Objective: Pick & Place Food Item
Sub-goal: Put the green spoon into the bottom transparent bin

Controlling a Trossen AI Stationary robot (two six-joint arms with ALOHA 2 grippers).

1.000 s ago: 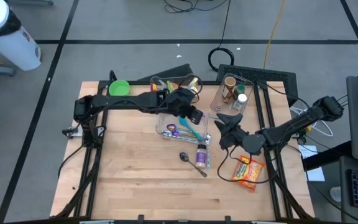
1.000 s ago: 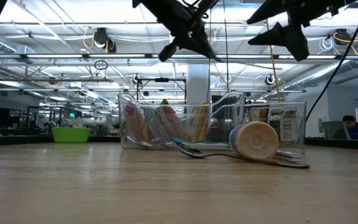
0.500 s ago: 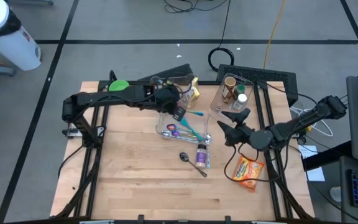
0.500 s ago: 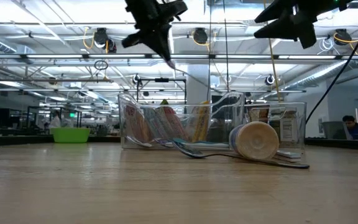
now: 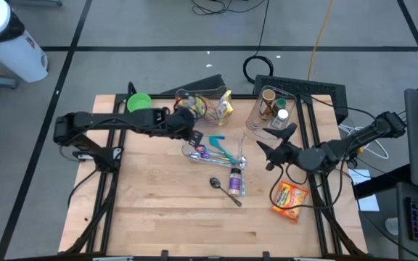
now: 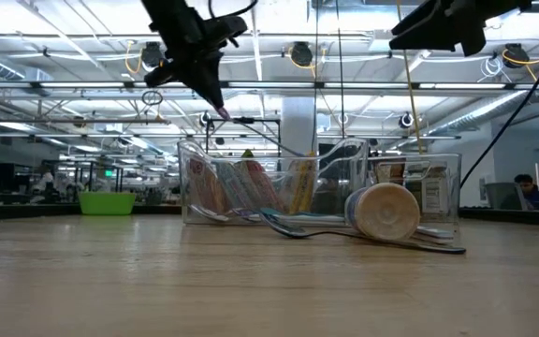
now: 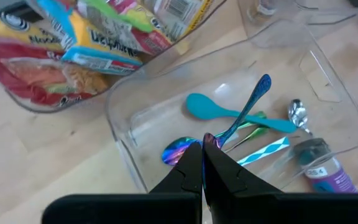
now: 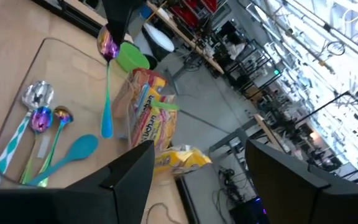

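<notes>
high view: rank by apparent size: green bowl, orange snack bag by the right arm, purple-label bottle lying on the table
1. Orange snack bag, largest.
2. Green bowl, a bit smaller, though an arm partly covers it.
3. Purple-label bottle, smallest: narrow and short.

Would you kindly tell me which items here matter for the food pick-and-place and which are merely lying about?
Job: orange snack packet; clear bin of snack packets; open right claw.
Lying about: green bowl; utensil tray; purple-label bottle; loose spoon; iridescent spoon in the shut left claw.
</notes>
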